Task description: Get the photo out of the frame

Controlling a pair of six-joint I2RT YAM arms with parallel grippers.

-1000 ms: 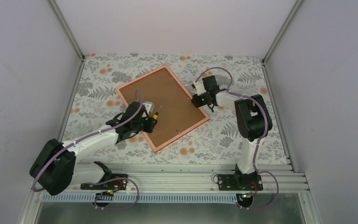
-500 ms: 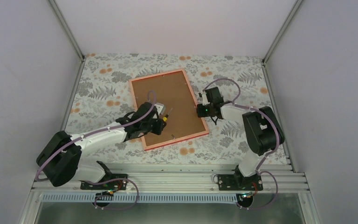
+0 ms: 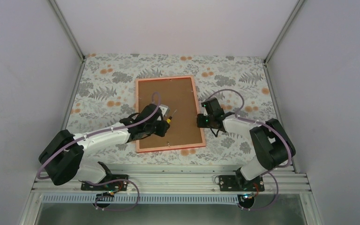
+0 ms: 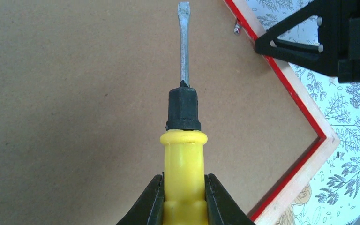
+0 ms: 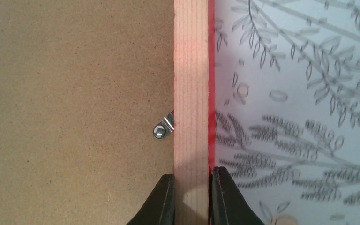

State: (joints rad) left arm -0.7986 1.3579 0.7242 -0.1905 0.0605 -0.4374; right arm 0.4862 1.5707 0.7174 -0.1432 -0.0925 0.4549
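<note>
Squarely in the middle of the floral tablecloth (image 3: 103, 89) lies the frame (image 3: 166, 93), back side up, its long edges running away from the arm bases. What shows is the brown backing board inside a pale wooden rim with a red outer edge. The photo itself cannot be seen (the frame's face is turned down to the cloth).

The left gripper (image 4: 185, 206) reaches in over the near half of the board, its jaws clamped on the yellow handle of a flat-blade screwdriver (image 4: 184, 154). Above the handle sits a black collar, then the bare metal shaft, which points across the board toward the frame's right rim. The blade tip is near a small metal retaining tab (image 4: 236, 29) at the inner edge of that rim, but apart from it. Whether the tip touches the board cannot be told from these views.

The right gripper (image 5: 193, 201) comes in from the right side and has its jaws pinched together on the frame's right rim, one finger on the board side and the other on the red outer edge over the cloth. Just ahead of those fingers, in the right wrist view, the same kind of silver tab juts from the rim onto the backing board, a round rivet head at its end. In the overhead view the two grippers stand near each other, the left over the board and the right at its edge.
</note>
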